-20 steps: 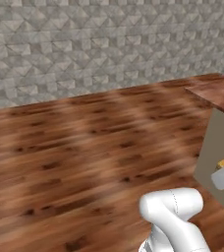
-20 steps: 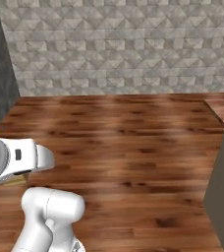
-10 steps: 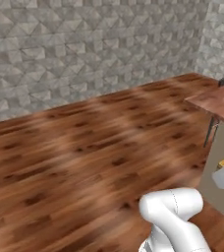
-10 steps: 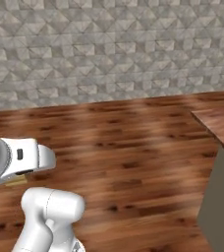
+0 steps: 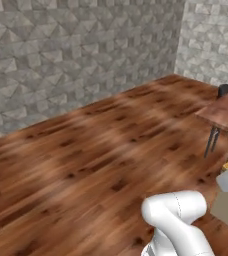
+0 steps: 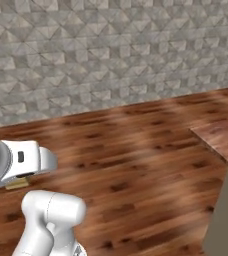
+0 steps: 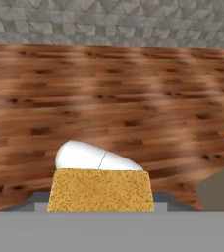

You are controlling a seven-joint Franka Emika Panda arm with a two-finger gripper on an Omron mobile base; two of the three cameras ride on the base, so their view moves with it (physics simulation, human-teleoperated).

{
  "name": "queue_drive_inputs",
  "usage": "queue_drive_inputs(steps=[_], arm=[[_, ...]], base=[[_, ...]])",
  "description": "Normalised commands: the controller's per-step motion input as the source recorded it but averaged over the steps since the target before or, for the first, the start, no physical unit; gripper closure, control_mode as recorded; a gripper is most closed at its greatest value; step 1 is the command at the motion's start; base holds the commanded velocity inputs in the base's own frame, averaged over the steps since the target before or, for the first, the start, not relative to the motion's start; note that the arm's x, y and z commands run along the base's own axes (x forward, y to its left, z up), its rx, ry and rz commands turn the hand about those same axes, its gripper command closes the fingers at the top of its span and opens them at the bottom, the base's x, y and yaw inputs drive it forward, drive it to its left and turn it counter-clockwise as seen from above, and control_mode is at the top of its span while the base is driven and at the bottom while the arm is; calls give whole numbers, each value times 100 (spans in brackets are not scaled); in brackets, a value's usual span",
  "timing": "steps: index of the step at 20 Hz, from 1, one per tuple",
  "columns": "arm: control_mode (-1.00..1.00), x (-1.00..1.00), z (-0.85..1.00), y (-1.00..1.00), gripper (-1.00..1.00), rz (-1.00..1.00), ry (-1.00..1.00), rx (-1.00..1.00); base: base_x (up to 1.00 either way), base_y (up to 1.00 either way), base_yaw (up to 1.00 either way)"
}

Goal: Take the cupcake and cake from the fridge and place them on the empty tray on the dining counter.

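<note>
The cake (image 7: pixel 100 190), an orange-yellow speckled block, sits right at the gripper (image 7: pixel 101 204), filling the gap where the finger tips would rise (they are hidden behind it), so the fingers appear to pinch the cake. It hangs above a brown wood-plank floor (image 5: pixel 86 150). The dining counter (image 6: pixel 223 137) edges in beside a grey stone wall (image 6: pixel 111 55).

Cake (image 7: pixel 100 190): orange-yellow speckled block, level, low in hand view, above wood floor; dining counter (image 6: pixel 225 139) corner reddish-brown at right
</note>
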Motion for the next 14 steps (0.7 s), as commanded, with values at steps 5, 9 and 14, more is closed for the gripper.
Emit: queue_drive_inputs(steps=[5,9,14], arm=[[100,0,0,0,100,0,0,0],[100,0,0,0,100,0,0,0],[100,0,0,0,100,0,0,0]], base=[[100,14,-31],[100,10,-29],[100,9,-29]])
